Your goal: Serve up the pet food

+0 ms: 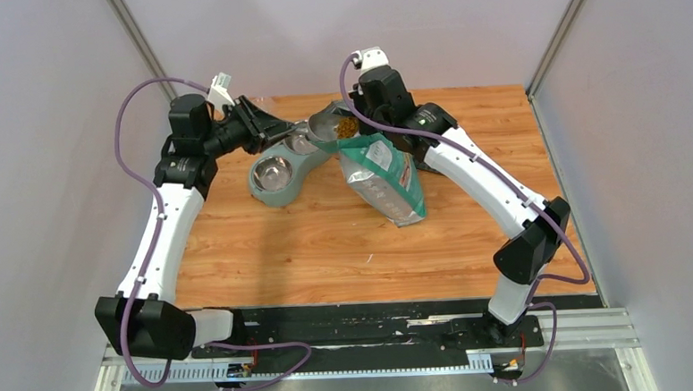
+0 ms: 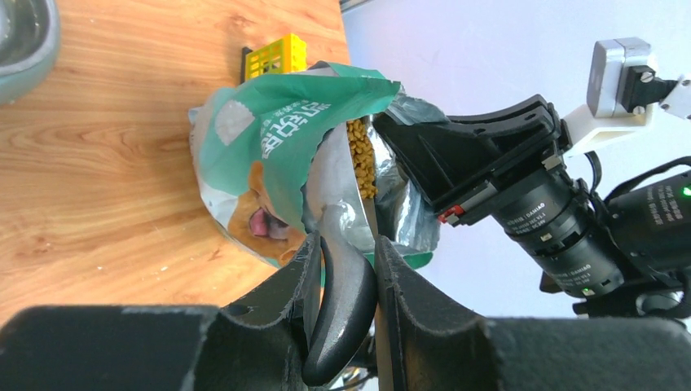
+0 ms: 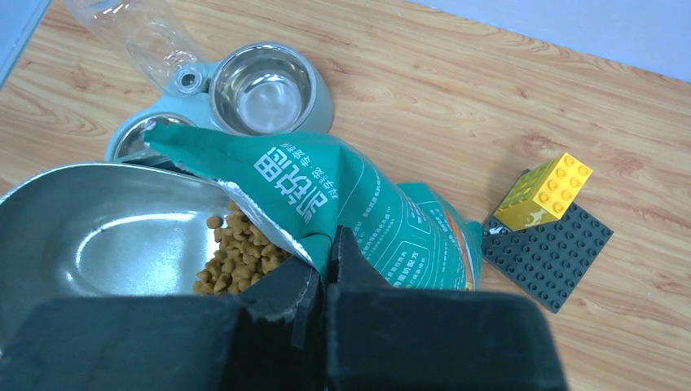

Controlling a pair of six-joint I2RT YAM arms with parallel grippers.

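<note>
Your left claw (image 2: 352, 273), partly open, clamped the handle of the scoop (image 3: 106, 224). The kibble (image 3: 238, 259) sat in it at the mouth of the bag (image 3: 383, 224), whose lip your shut right claw (image 3: 328, 257) pinched. The bowls (image 3: 269, 85) lay just left, nearer your left arm.

On the table (image 1: 327, 241) a green-and-white bag (image 1: 382, 171) leans, its torn mouth draped over a metal scoop (image 3: 90, 228), just beside a pale green feeder (image 1: 275, 174) with two steel bowls and a clear bottle (image 3: 143, 32), while a yellow brick (image 3: 544, 190) sits at a black baseplate (image 3: 554, 261) corner nearby.
</note>
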